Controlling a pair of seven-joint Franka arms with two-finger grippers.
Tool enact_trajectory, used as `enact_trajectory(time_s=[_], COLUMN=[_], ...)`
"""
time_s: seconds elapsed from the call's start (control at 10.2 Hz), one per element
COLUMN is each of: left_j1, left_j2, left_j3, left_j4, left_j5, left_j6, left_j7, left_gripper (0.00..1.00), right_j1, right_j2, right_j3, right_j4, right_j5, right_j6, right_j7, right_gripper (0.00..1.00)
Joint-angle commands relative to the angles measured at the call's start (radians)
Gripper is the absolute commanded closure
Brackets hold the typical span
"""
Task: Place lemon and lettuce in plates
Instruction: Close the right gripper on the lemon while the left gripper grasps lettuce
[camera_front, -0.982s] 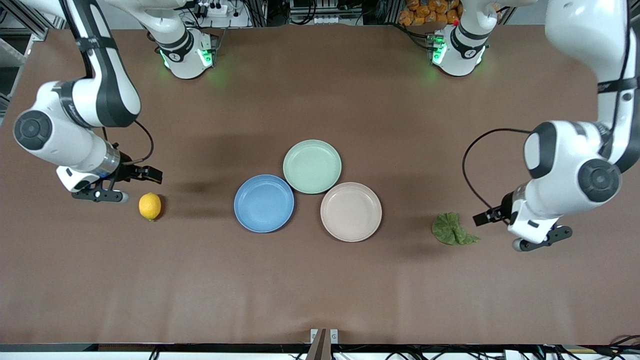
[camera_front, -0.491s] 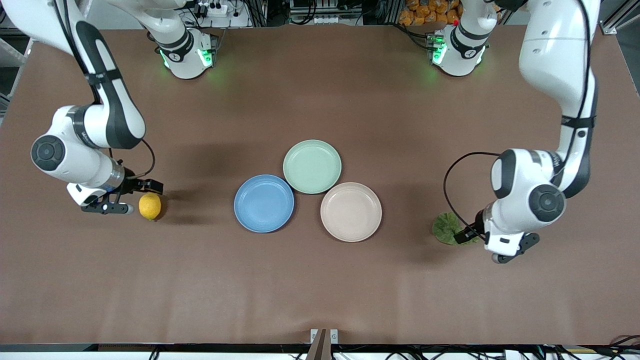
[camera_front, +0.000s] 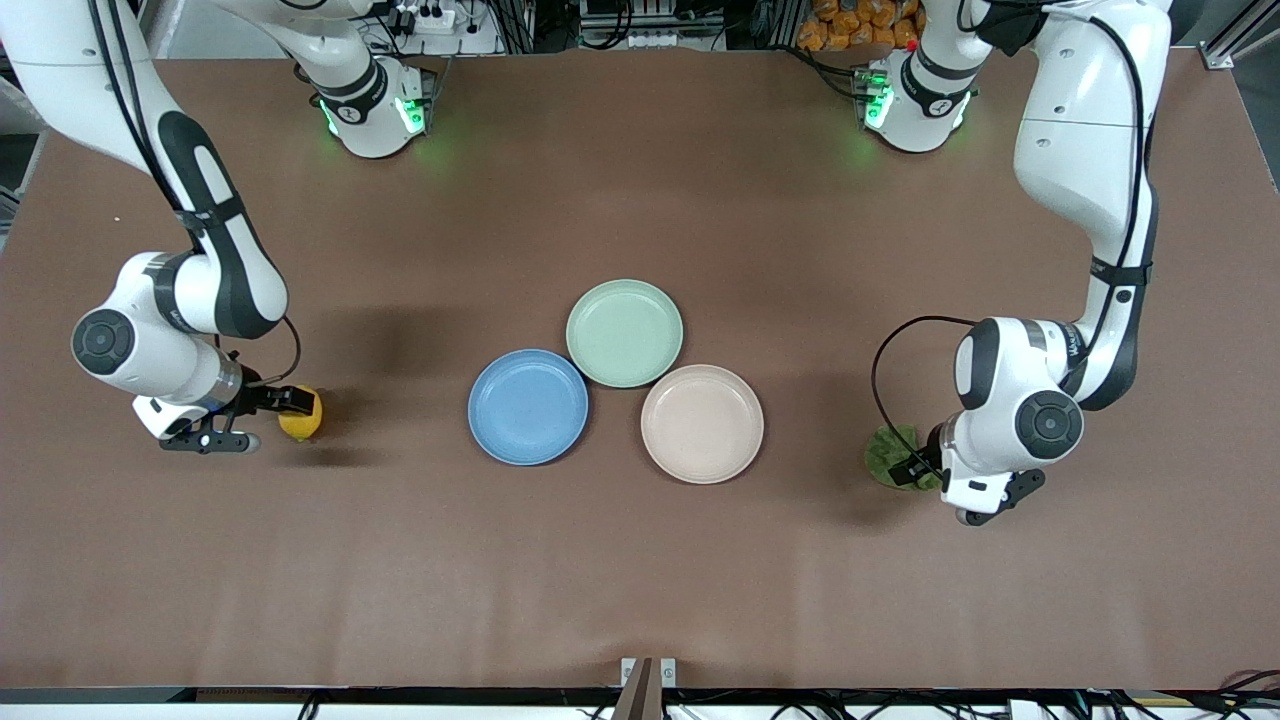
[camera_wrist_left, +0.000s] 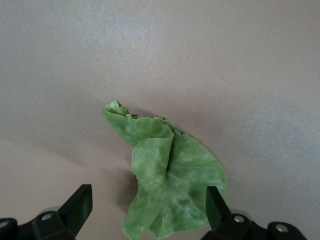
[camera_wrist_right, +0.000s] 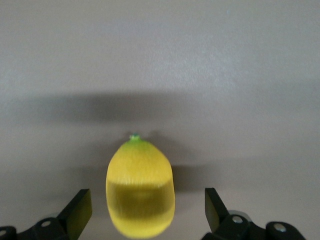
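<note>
Plates (camera_front: 528, 407) bare; lemon (camera_front: 300, 420), lettuce (camera_front: 890, 455) outside.

- The table (camera_front: 640, 560) reads flat brown, matte, no pattern.
- Blue plate (camera_front: 528, 407) — solid mid blue; touching it, farther from the front camera, a pale mint-green plate (camera_front: 624, 333).
- Beside the blue plate, toward the left arm's end, the beige-pink plate (camera_front: 702, 424) — plain, pale.
- Lemon (camera_wrist_right: 140, 187): bright yellow, small green tip, darker shaded band across its skin.
- Lettuce (camera_wrist_left: 167, 175): light-to-mid green, wrinkled, pale veins running through.
- Both arms white with black joints; black fingers (camera_wrist_left: 80, 205); green lights glow at the bases (camera_front: 375, 110).
</note>
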Motion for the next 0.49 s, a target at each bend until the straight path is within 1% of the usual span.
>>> enact_trajectory(time_s=[0.0, 0.39], left_j1=[-0.018, -0.023], left_j2=[0.027, 0.05], left_j3=[0.009, 0.009], left_j4=[0.006, 0.006], left_j5=[-0.004, -0.002], left_j6=[0.038, 0.069], left_j7=[-0.011, -0.011], left_gripper=[0.0, 0.0], right_j1=[0.0, 0.0], right_j2=[0.049, 0.075], right_j3=[-0.005, -0.006], right_j4=[0.023, 0.014], right_j5=[0.021, 0.023], right_j6=[0.045, 0.082], right_j7=[-0.003, -0.003], right_gripper=[0.0, 0.0])
